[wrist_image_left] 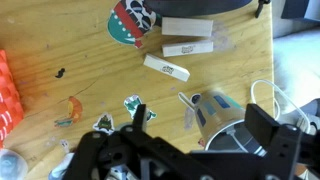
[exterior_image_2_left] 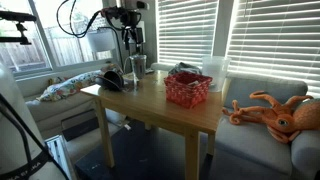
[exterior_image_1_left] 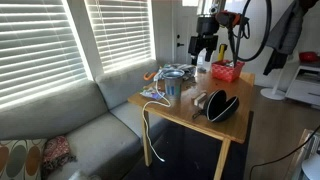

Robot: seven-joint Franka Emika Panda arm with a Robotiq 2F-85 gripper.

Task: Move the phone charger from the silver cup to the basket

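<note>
The silver cup [wrist_image_left: 215, 112] stands on the wooden table and carries blue stickers. It also shows in both exterior views [exterior_image_1_left: 172, 88] [exterior_image_2_left: 138, 65]. The phone charger, a thin white cable [wrist_image_left: 283, 96], lies partly inside the cup and loops out over the rim. In an exterior view it hangs off the table edge [exterior_image_1_left: 148, 122]. The red basket [exterior_image_1_left: 227, 71] [exterior_image_2_left: 187, 88] stands apart from the cup, and only its edge [wrist_image_left: 5, 95] shows in the wrist view. My gripper [wrist_image_left: 200, 128] [exterior_image_1_left: 205, 45] [exterior_image_2_left: 130, 42] is open and empty, well above the cup.
A black bowl-like object [exterior_image_1_left: 222, 105] [exterior_image_2_left: 112, 82] sits near a table corner. A translucent cup [exterior_image_1_left: 203, 68] stands by the basket. Small white boxes [wrist_image_left: 188, 37] and stickers lie on the table [exterior_image_2_left: 150, 105]. A couch [exterior_image_1_left: 70, 125] and an orange plush octopus [exterior_image_2_left: 275, 110] are beside the table.
</note>
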